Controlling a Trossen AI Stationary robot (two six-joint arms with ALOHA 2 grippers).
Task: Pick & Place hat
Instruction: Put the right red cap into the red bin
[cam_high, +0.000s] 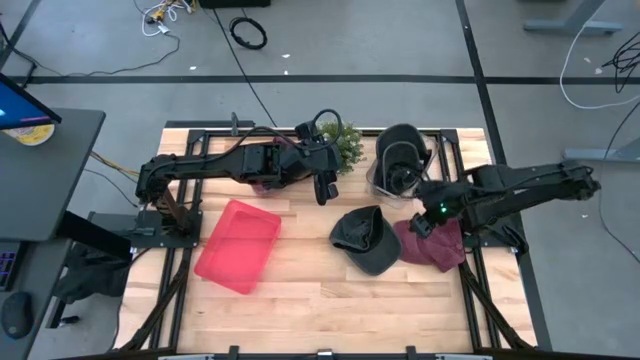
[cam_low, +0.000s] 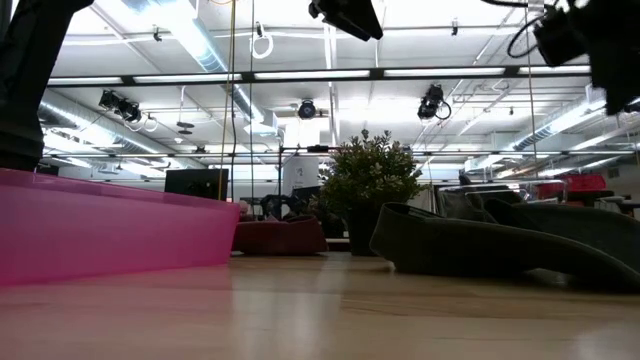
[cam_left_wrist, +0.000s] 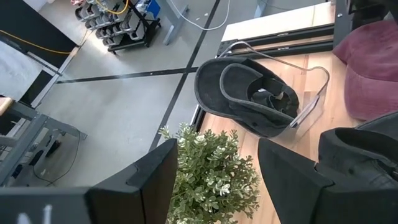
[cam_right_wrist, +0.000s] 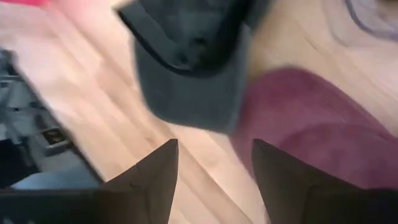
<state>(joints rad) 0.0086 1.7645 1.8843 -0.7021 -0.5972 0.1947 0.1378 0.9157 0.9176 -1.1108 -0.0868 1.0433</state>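
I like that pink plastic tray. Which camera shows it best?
The high view: the whole pink plastic tray lies in sight. The low view gives only its side wall; the right wrist view catches a blurred pink edge; the left wrist view misses it.

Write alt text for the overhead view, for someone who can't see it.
Two dark robot arms reach over a wooden table; the right claw hovers open above a maroon hat, beside a dark grey cap. The left claw is open near a small plant, with a pink bin on the left.
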